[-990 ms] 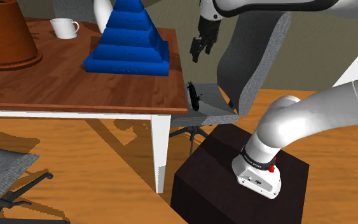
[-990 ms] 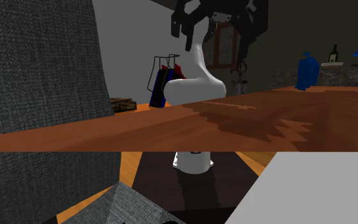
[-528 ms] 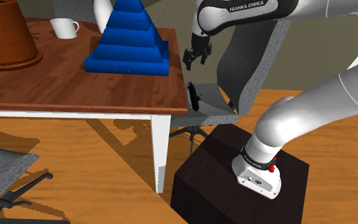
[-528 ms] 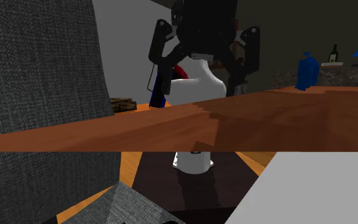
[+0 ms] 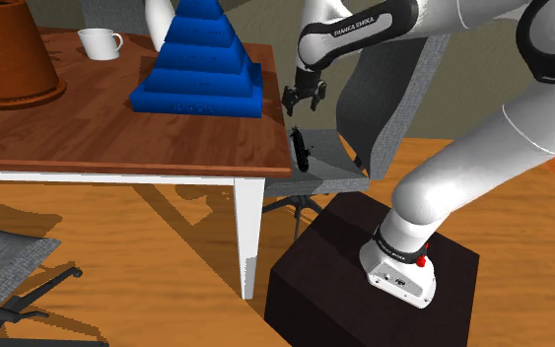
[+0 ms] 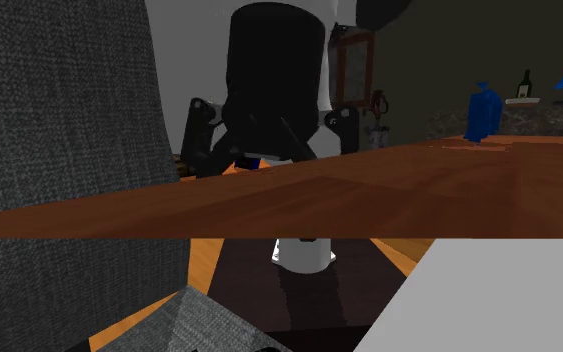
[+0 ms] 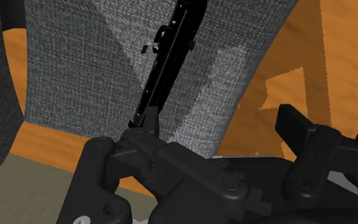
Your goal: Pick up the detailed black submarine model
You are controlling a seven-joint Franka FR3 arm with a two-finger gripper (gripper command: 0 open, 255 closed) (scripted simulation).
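Your gripper (image 5: pixel 303 103) is hanging with its fingers (image 6: pixel 199 135) spread wide apart and nothing clamped in them. The second exterior view shows it best: one black finger on each side of the black hand, just behind the brown tabletop.

The black submarine model (image 5: pixel 303 150) is right under the gripper on the seat of the grey chair (image 5: pixel 393 89). In the shoulder view you can see a clear gap between the two. On the wrist cam the sub is a long thin black hull with small fittings, laid on the grey fabric and running away from the fingers. Its near end lines up over one finger rather than the middle of the gap, so you're a bit off-centre.

Going outward, the wooden table (image 5: pixel 68 128) is on the shoulder view's left of the chair, with its white leg (image 5: pixel 248 237) close to the seat. The blue stepped pyramid (image 5: pixel 201 59) is the nearest thing to your gripper on it. Further left there's a white mug (image 5: pixel 98 42) at the far side and a terracotta pot (image 5: pixel 9 54). The dark box stand (image 5: pixel 344 286) is at the near right, on the wood floor.
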